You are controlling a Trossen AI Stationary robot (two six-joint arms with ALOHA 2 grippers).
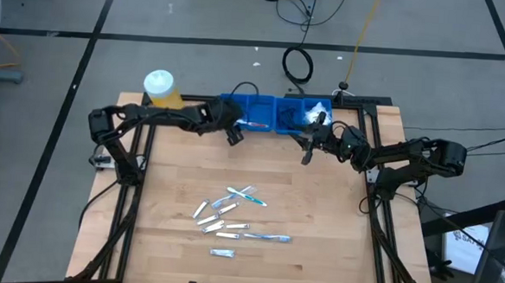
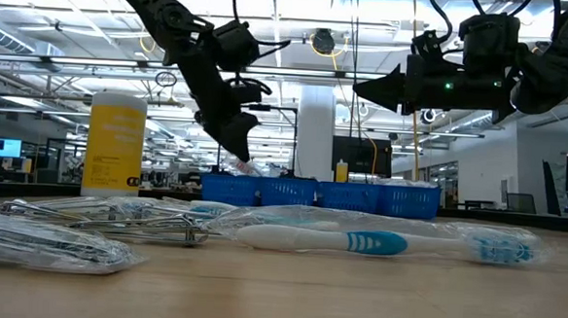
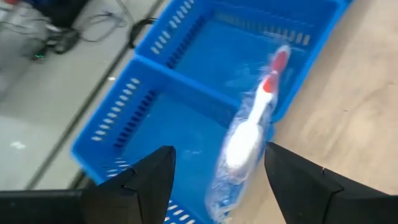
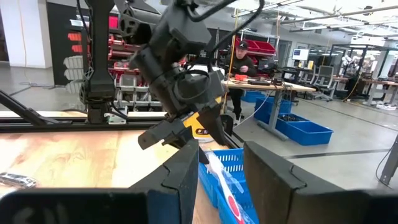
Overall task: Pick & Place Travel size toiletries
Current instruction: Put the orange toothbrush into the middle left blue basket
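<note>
The travel size toiletries point(image 1: 231, 214) lie in a loose heap on the wooden table, mid-front; the low view shows a wrapped blue-white toothbrush point(image 2: 377, 244) and clear packets point(image 2: 66, 235). One wrapped red-white toothbrush point(image 3: 249, 124) lies slanted on the near wall of the blue tray point(image 1: 263, 107), also seen as toothbrush point(image 1: 253, 124). My left gripper point(image 3: 219, 148) hovers open just above it, fingers on either side, touching nothing. My right gripper point(image 1: 306, 153) hangs open and empty over the table before the tray's right part, pointing at the left gripper.
A yellow white-capped jar point(image 1: 160, 86) stands at the table's far left, beside the tray. The tray's right compartment holds some clear packets point(image 1: 313, 114). Black frame rails point(image 1: 379, 209) line the table's sides. A person point(image 4: 239, 59) sits in the room behind.
</note>
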